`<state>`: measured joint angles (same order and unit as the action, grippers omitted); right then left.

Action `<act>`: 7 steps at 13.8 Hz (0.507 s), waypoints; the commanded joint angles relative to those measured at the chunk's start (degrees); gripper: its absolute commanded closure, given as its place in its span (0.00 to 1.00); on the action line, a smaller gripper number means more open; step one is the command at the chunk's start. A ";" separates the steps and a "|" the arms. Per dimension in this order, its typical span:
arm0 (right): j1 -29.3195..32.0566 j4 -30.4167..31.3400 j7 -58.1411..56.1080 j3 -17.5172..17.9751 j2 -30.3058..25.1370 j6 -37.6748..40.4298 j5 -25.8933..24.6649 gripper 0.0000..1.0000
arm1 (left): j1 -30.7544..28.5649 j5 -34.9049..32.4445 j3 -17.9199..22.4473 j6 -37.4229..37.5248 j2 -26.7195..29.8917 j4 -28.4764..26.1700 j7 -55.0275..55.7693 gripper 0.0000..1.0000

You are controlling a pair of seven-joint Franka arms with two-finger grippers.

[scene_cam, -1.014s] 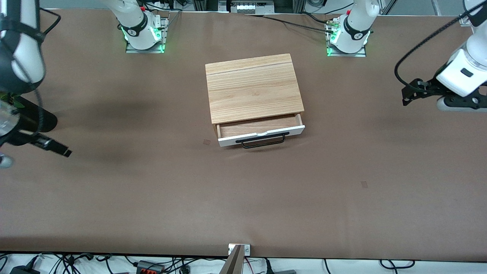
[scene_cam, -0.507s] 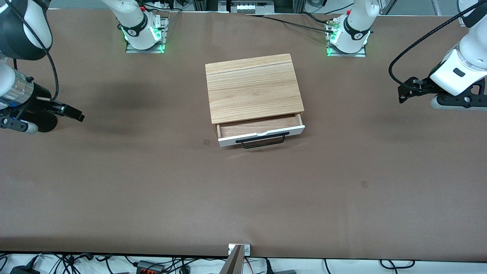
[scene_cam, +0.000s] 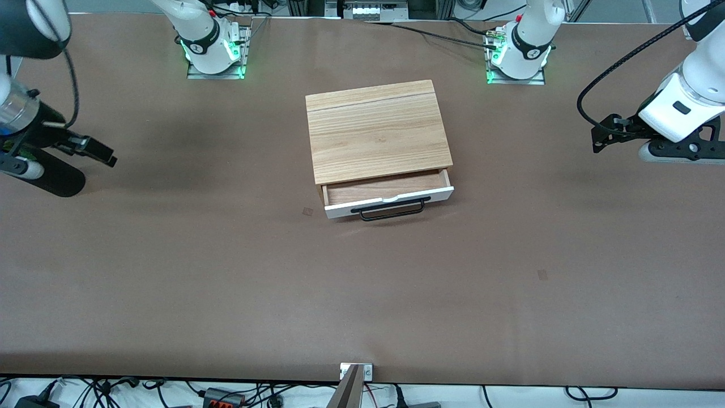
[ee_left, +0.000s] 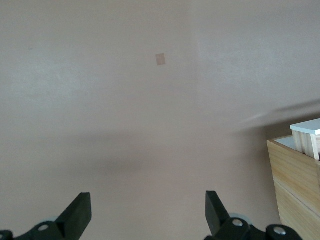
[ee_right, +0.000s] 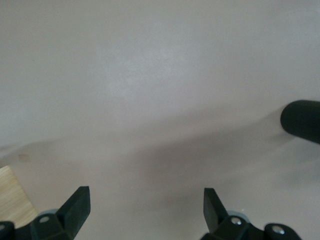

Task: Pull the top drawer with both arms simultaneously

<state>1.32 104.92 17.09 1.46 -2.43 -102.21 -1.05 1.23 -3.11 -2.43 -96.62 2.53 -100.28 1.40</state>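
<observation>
The top drawer (scene_cam: 391,201) stands partly pulled out of the wood-grain cabinet (scene_cam: 376,129) at the table's middle. Its white front, black bar handle (scene_cam: 392,212) and light wood inside show. My left gripper (scene_cam: 601,137) is open and empty, up over the table at the left arm's end. Its wrist view shows its jaws wide apart (ee_left: 146,212) and a corner of the cabinet (ee_left: 296,177) with the drawer's end (ee_left: 306,136). My right gripper (scene_cam: 99,152) is open and empty over the table at the right arm's end; its jaws stand wide apart (ee_right: 145,210).
The brown table (scene_cam: 226,272) has small tape marks (scene_cam: 307,212) beside the cabinet and nearer the front camera (scene_cam: 542,275). The arm bases (scene_cam: 212,48) stand along the table's robot edge. A black round part (ee_right: 301,120) shows in the right wrist view.
My right gripper rose and swung from nearer the front camera toward the robots' edge. My left gripper shifted a little toward the cabinet. The drawer has not moved.
</observation>
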 commanded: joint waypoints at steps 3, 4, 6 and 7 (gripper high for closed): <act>1.67 1.08 6.29 3.46 -3.64 0.52 -1.23 0.00 | 0.00 1.35 -0.12 0.91 0.28 0.43 0.36 0.00; 1.76 0.47 6.20 3.46 -3.55 0.69 -1.06 0.00 | 0.00 1.44 -0.12 0.91 0.28 0.43 0.36 0.00; 1.58 0.20 6.55 3.55 -3.28 0.69 -1.06 0.00 | 0.09 1.44 -0.12 1.08 0.28 0.43 0.36 0.00; 1.58 0.20 6.55 3.55 -3.28 0.78 -1.06 0.00 | 0.17 1.44 -0.21 1.17 0.28 0.43 0.36 0.00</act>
<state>2.09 105.10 22.54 4.11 -5.37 -101.56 -1.45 1.27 -2.27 -2.45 -96.46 2.54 -100.27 1.53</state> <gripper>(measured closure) 0.000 0.000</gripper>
